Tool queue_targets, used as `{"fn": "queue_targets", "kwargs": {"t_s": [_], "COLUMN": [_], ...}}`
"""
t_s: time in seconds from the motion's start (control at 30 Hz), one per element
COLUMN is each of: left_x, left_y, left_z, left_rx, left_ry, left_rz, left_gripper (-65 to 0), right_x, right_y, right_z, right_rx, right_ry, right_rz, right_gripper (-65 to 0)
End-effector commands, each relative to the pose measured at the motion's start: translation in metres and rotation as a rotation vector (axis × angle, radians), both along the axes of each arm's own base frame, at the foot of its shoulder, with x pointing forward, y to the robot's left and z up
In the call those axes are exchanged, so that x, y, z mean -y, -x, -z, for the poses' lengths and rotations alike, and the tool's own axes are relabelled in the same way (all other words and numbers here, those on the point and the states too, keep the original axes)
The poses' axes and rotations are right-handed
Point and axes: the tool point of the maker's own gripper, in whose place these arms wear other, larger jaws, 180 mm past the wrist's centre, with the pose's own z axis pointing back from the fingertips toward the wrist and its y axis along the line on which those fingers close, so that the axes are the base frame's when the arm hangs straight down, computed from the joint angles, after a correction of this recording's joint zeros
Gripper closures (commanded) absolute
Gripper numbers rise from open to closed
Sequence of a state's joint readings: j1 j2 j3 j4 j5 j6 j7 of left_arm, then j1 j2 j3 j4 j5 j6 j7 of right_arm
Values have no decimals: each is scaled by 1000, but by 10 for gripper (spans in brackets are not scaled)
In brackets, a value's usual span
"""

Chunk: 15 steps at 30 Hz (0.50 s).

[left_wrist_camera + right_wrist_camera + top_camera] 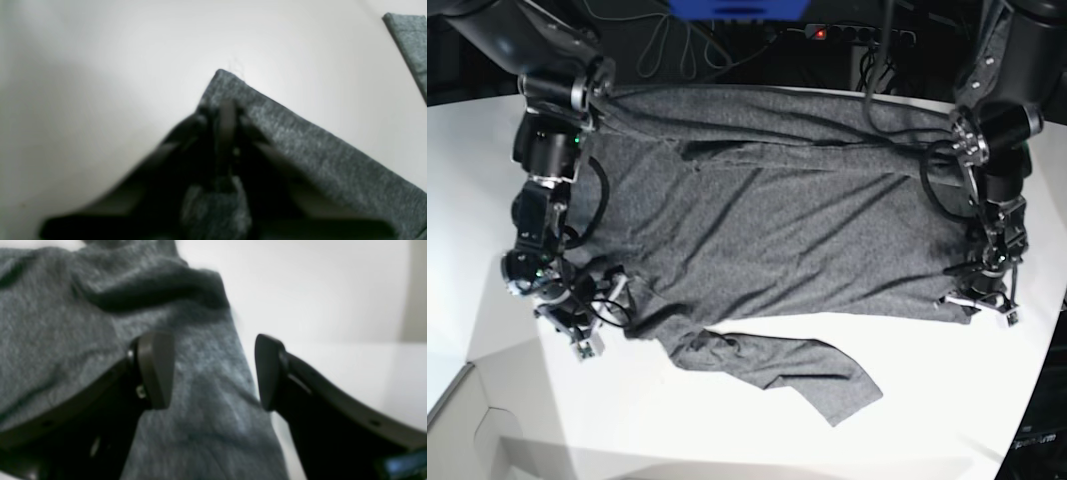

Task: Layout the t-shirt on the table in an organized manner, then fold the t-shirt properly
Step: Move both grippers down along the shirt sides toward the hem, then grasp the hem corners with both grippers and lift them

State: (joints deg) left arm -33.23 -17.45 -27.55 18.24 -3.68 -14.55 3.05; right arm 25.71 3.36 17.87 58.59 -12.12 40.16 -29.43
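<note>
The dark grey t-shirt [777,220] lies spread across the white table [727,430], with one long sleeve [807,375] trailing toward the front. My left gripper [975,300] is at the shirt's right front corner. In the left wrist view it [227,110] is shut on that corner of the t-shirt [300,133], pinched just above the table [100,83]. My right gripper [592,325] is at the shirt's left front edge. In the right wrist view it [211,371] is open, with the t-shirt's edge [206,413] lying between the fingers [156,370].
Cables and a power strip [847,33] run along the back behind the shirt. The table's edge [467,395] cuts in at the lower left. Another strip of the shirt [408,43] shows at the top right of the left wrist view.
</note>
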Motion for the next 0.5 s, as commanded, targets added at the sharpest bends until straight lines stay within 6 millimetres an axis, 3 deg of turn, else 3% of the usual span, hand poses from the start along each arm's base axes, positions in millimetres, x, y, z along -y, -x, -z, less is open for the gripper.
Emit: {"fn": "queue_targets", "kwargs": {"t_s": [0.0,0.23,0.47], "left_x": [8,8,7], "left_y": [14,12,20], "left_z": [20,18,25], "left_rx": [-114,-106,-117], "left_ry": [22,28,35], "left_rz": [26,27,18], "left_gripper": [0,-2,-2], "right_x": [2,-4,3], "right_y": [-15,-20,-8], "right_z": [-16,7,26], "right_rx": [56,50,19], "right_ry": [-18,-118,-134], "right_rz": [7,4,17], "right_gripper": [-385,-385,-376]}}
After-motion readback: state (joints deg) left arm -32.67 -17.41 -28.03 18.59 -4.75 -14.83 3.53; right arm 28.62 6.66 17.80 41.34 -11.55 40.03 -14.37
